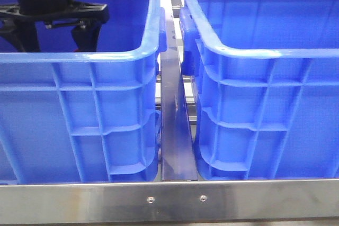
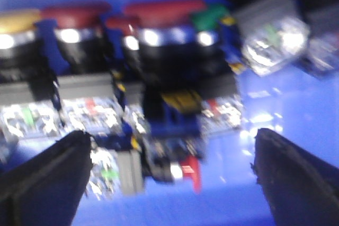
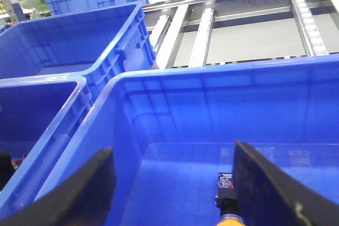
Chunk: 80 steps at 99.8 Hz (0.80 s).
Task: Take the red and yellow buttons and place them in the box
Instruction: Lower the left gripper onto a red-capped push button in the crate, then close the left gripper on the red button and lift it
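Front view: I see two big blue crates side by side, left crate [image 1: 79, 115] and right crate [image 1: 270, 109], metal rail [image 1: 175, 125] between them. My left gripper [image 1: 55, 27] is down inside the left crate, fingers spread w/ a clear gap.

Left wrist view, blurry: the fingers [image 2: 45, 183] are wide apart over a cluster of push-button units on the blue floor. Red button [image 2: 164, 14] has a broad, dark red domed cap on a shiny collar and black body; another red cap [image 2: 77, 17] sits just beside it. Yellow button [image 2: 18, 22], yellow-orange cap, same build, at the row's end. One green cap [image 2: 209, 17] next to the big red one.

Right wrist view: right gripper [image 3: 175, 194] hangs over the right crate, fingers spread, nothing between. One small unit w/ orange-yellow end [image 3: 229, 205] lies on that crate's floor, near one finger.
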### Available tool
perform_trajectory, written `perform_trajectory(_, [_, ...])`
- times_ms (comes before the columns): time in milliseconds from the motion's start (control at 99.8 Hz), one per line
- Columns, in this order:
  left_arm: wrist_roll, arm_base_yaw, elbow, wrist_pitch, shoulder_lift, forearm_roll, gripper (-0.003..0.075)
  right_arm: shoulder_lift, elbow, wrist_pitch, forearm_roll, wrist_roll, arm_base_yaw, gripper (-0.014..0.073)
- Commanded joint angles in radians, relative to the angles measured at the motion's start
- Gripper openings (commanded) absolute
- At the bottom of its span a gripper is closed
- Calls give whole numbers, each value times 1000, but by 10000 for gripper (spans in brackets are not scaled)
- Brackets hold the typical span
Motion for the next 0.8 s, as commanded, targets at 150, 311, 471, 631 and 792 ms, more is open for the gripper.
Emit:
perform_trajectory(150, [67, 40, -76, 4, 10, -89, 575, -6, -25, -5, 6, -7, -1, 492])
perform_trajectory(311, [71, 53, -87, 3, 21, -107, 567, -6, -25, -5, 6, -7, -1, 492])
perform_trajectory(471, [95, 53, -94, 9, 21, -109, 452, -6, -25, -5, 6, -7, -1, 492])
perform_trajectory(631, [95, 53, -94, 7, 21, -109, 204, -6, -25, -5, 6, -7, -1, 492])
perform_trajectory(792, [95, 53, -94, -13, 19, -109, 34, -6, -25, -5, 6, -7, -1, 492])
